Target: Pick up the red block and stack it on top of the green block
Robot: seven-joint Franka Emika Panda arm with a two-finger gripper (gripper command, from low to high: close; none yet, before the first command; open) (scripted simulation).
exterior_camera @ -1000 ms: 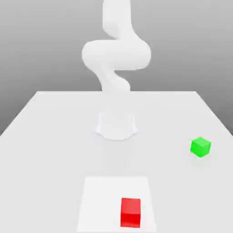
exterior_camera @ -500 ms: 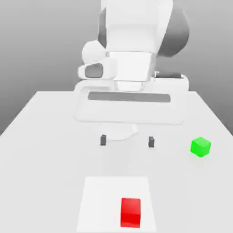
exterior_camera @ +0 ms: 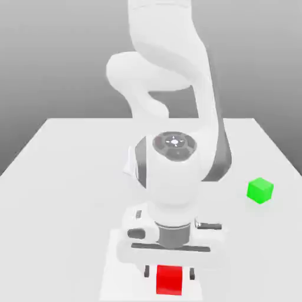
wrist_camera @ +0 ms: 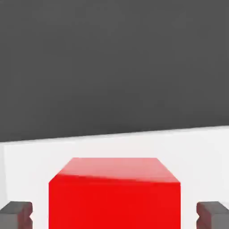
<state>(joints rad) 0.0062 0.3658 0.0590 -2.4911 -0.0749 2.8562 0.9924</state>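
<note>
The gripper hangs straight over the red block at the near edge of the table, its jaws open, one finger either side with gaps showing. The green block sits well off to the exterior view's right, farther back.

The red block is a small, plain, bright red cube with smooth matte faces, sitting flat and upright on a paler square patch at the near edge of the white surface; in the hand view it appears large, with a lighter top face. The green block, a cube of similar size, rests flat well apart toward the exterior view's right, turned corner-on.
</note>
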